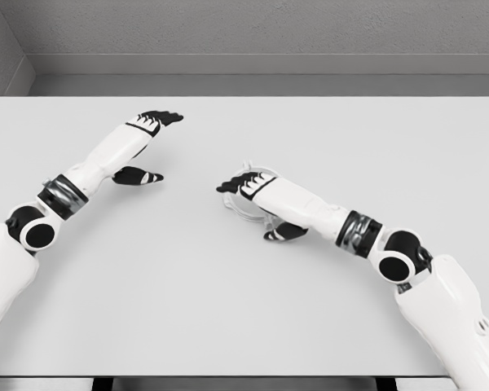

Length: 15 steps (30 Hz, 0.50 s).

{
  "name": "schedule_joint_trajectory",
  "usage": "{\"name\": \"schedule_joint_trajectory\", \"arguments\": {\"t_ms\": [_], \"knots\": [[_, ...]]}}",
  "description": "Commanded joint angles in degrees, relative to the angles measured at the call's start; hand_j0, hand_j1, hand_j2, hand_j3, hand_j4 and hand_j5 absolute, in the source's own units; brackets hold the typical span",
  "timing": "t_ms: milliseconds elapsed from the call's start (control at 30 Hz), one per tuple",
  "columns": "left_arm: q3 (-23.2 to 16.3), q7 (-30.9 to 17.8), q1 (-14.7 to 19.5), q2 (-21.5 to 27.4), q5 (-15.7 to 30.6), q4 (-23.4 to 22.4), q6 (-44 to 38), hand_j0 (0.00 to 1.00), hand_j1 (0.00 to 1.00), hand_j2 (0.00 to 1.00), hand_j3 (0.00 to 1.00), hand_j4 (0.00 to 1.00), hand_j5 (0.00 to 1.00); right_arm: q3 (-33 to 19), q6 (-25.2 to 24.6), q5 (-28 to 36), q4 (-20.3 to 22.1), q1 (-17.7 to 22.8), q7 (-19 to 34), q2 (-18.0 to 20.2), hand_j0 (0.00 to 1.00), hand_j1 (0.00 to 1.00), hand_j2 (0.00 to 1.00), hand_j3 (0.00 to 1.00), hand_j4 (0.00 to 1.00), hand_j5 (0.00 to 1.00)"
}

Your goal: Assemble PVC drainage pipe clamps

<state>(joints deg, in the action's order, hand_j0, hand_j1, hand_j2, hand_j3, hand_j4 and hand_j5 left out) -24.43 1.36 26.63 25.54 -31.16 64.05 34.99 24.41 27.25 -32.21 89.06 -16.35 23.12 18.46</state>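
The clamp (253,204) lay on the white table (228,309), near the middle. It was a thin, pale ring and hard to see, because my right hand (253,189) was over it. My right fingers (231,186) were stretched out flat above it, and my thumb (284,233) stuck out below. I was not holding it yet. I could not tell if I was touching it.

My left hand (147,130) was well apart, up on the left. Its fingers were open and held nothing.

I think the step was to grab the clamp. To do it well, I should go down slowly, then close fingers and thumb on both sides of the ring, so it would not slide away.
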Motion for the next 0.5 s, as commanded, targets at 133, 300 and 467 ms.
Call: {"name": "schedule_joint_trajectory", "arguments": {"t_ms": [133, 300, 467], "knots": [[-0.4, 0.0, 0.2, -0.2, 0.3, 0.0, 0.0, 1.00, 1.00, 1.00, 1.00, 1.00, 1.00, -16.6, 1.3, 10.0, 11.7, 4.7, 0.0, 9.9, 1.00, 1.00, 1.00, 1.00, 1.00, 1.00], [-4.6, 0.0, 4.0, -5.1, -0.5, -5.0, 0.0, 1.00, 1.00, 1.00, 1.00, 1.00, 1.00, -30.0, 6.2, 11.5, 5.6, 9.4, 0.1, 14.9, 1.00, 1.00, 1.00, 1.00, 1.00, 1.00], [-6.7, 0.0, 4.3, -6.7, -0.8, -5.2, 0.0, 1.00, 1.00, 1.00, 1.00, 1.00, 1.00, -30.5, 6.4, 11.8, 3.8, 9.6, 7.3, 14.2, 1.00, 1.00, 1.00, 1.00, 1.00, 1.00]]}}
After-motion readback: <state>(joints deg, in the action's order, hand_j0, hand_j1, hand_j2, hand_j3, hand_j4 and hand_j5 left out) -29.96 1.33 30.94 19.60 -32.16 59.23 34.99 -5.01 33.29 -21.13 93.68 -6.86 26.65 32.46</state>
